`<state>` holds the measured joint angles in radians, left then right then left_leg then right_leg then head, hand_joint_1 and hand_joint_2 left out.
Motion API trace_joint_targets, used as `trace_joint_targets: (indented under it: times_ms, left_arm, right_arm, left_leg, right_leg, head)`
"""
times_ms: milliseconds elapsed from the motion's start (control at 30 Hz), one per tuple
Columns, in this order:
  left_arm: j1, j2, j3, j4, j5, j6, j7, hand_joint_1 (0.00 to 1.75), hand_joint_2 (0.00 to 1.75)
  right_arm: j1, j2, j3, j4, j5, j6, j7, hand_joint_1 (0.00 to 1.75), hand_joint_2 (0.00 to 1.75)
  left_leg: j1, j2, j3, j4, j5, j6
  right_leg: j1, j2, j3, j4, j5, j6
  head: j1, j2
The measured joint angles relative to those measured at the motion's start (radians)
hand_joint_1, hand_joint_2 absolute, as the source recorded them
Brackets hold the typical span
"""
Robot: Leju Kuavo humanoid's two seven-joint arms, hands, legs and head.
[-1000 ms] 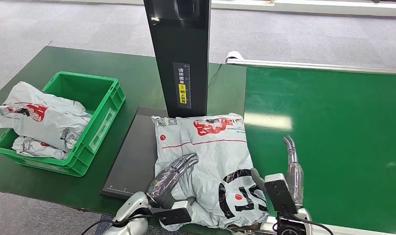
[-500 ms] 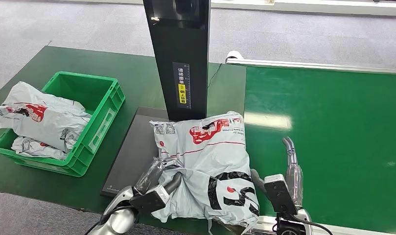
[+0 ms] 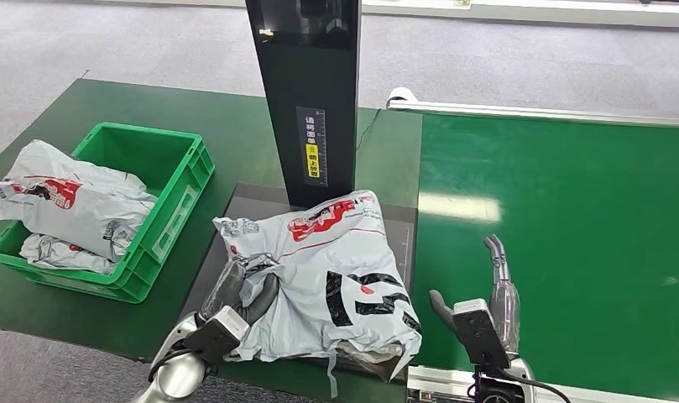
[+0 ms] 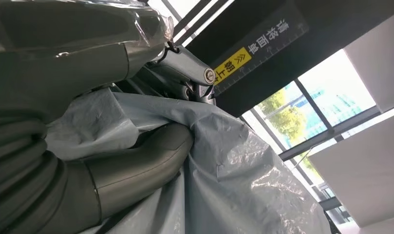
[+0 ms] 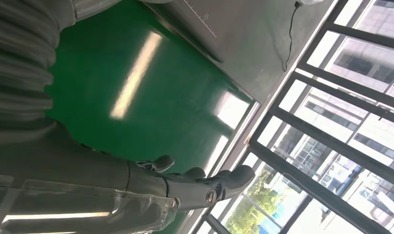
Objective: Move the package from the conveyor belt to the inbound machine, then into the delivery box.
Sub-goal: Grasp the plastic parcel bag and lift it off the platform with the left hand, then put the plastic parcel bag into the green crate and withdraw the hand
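Note:
A grey plastic package (image 3: pixel 336 269) with red and black print lies on the dark scanning plate (image 3: pixel 252 210) of the inbound machine (image 3: pixel 306 92). My left hand (image 3: pixel 239 290) grips the package's near left edge; up close the thumb (image 4: pixel 136 170) presses into the grey film (image 4: pixel 234 161). Over the green conveyor belt (image 3: pixel 571 218), right of the package, my right hand (image 3: pixel 497 285) stands with fingers (image 5: pixel 204 183) straight and apart, holding nothing. The green delivery box (image 3: pixel 164 189) sits at the left with other grey packages (image 3: pixel 67 206) in it.
The machine's black upright column stands directly behind the package. A metal rail (image 3: pixel 537 112) runs along the belt's far edge. The green table (image 3: pixel 235 126) carries the box and the plate; grey floor lies beyond.
My left hand has closed on the package's edge and dragged it left, off the belt and fully onto the plate. The right hand has stayed put.

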<state>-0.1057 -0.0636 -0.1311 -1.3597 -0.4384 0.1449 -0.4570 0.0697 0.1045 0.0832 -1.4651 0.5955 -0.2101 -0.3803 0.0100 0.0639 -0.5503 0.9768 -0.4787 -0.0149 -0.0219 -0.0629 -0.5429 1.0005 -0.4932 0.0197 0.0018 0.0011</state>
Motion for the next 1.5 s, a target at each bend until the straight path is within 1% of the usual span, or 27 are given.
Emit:
trace_joint_targets:
  times_ms: [200,333,667,1000,1267,1500]
  left_arm:
    - [0.016,0.009,0.048,-0.068,0.013,0.013,-0.014,1.75,1.75]
    - [0.01,0.021,0.077,-0.096,0.013,0.022,-0.018,1.75,1.75]
    - [-0.043,0.075,0.144,-0.108,0.016,0.065,-0.038,1.75,1.75]
    - [-0.074,0.104,0.21,-0.147,0.016,0.092,-0.041,1.75,1.75]
    - [-0.137,0.126,0.289,-0.153,0.011,0.1,-0.027,1.75,1.75]
    - [-0.171,0.15,0.366,-0.14,0.016,0.105,-0.016,1.75,1.75]
  right_arm:
    - [0.013,0.0,0.0,0.0,-0.001,-0.009,0.0,0.0,1.75]
    - [0.017,0.0,0.0,0.0,-0.008,-0.014,-0.001,0.0,1.75]
    - [0.019,-0.003,0.0,0.007,-0.028,-0.033,-0.006,0.0,1.75]
    - [0.041,-0.003,-0.002,0.008,-0.031,-0.056,-0.011,0.0,1.75]
    - [0.052,-0.003,-0.008,0.007,-0.037,-0.061,-0.011,0.0,1.75]
    - [0.066,-0.003,-0.014,0.001,-0.043,-0.061,-0.011,0.0,1.75]
  left_leg:
    - [0.0,0.0,0.0,0.0,0.0,0.0]
    - [0.0,0.0,0.0,0.0,0.0,0.0]
    - [0.0,0.0,0.0,0.0,0.0,0.0]
    - [0.0,0.0,0.0,0.0,0.0,0.0]
    - [0.0,0.0,0.0,0.0,0.0,0.0]
    - [0.0,0.0,0.0,0.0,0.0,0.0]
  right_leg:
    - [0.0,0.0,0.0,0.0,0.0,0.0]
    - [0.0,0.0,0.0,0.0,0.0,0.0]
    - [0.0,0.0,0.0,0.0,0.0,0.0]
    - [0.0,0.0,-0.001,0.0,0.0,0.0]
    - [0.0,0.0,-0.001,0.0,0.0,0.0]
    - [0.0,0.0,-0.001,0.0,0.0,0.0]
  head:
    - [0.0,0.0]
    - [0.0,0.0]
    - [0.0,0.0]
    - [0.0,0.0]
    - [0.0,0.0]
    - [0.0,0.0]
